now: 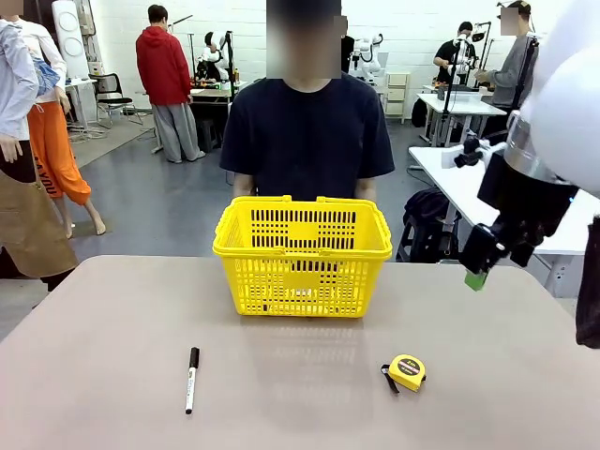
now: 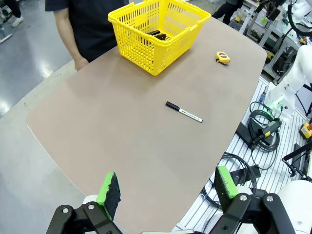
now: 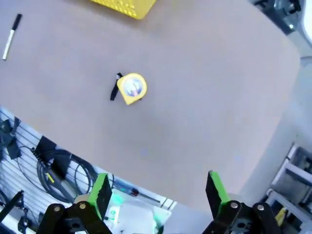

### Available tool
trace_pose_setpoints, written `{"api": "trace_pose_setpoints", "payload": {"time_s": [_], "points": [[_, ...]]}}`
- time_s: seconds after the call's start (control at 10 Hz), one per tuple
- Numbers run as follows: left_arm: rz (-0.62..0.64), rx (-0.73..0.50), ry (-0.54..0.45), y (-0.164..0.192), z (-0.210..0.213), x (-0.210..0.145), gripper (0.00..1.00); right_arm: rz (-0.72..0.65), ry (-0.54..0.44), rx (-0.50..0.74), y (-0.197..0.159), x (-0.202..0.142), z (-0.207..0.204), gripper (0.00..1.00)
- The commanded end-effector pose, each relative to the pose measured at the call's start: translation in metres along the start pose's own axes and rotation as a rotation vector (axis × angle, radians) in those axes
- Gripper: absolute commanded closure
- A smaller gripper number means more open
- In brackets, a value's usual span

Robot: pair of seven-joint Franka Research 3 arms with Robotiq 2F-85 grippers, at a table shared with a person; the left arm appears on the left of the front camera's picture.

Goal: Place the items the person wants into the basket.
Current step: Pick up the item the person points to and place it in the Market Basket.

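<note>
A yellow plastic shopping basket (image 1: 302, 255) stands at the table's far middle, directly before a person in a black T-shirt (image 1: 307, 131). Through its lattice, in the left wrist view, dark items (image 2: 158, 34) lie inside; which ones cannot be told. At the basket's 7 o'clock a white marker with a black cap (image 1: 191, 379) lies on the bare brown table (image 1: 94, 356); at 5 o'clock sits a round yellow tape measure (image 1: 407, 371). Much of the tabletop around them is open. The right gripper (image 3: 159, 192) hangs high off the table's right edge, fingers wide apart, empty. The left gripper (image 2: 168, 190), equally spread and empty, hovers above the near-left edge.
</note>
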State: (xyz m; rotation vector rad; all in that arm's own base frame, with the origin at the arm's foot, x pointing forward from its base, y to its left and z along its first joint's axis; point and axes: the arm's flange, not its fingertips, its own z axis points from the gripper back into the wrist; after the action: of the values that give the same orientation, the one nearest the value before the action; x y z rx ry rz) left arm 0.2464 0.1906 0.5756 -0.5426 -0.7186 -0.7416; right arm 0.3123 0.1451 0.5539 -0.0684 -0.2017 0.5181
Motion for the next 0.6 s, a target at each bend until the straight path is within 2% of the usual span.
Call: {"api": "trace_pose_setpoints", "payload": {"time_s": [0.0, 0.1, 0.2, 0.5], "points": [[-0.021, -0.01, -0.016, 0.001, 0.002, -0.001, 0.0, -0.026, -0.032, 0.059, -0.006, 0.008, -0.01, 0.0], [-0.021, -0.01, -0.016, 0.001, 0.002, -0.001, 0.0, -0.1, 0.002, 0.045, -0.012, 0.018, -0.015, 0.0], [-0.021, -0.01, -0.016, 0.001, 0.002, -0.001, 0.0, -0.013, -0.002, 0.011, -0.005, -0.002, -0.005, 0.0], [-0.021, -0.01, -0.016, 0.001, 0.002, -0.001, 0.0, -0.013, -0.002, 0.011, -0.005, -0.002, -0.005, 0.0]]}}
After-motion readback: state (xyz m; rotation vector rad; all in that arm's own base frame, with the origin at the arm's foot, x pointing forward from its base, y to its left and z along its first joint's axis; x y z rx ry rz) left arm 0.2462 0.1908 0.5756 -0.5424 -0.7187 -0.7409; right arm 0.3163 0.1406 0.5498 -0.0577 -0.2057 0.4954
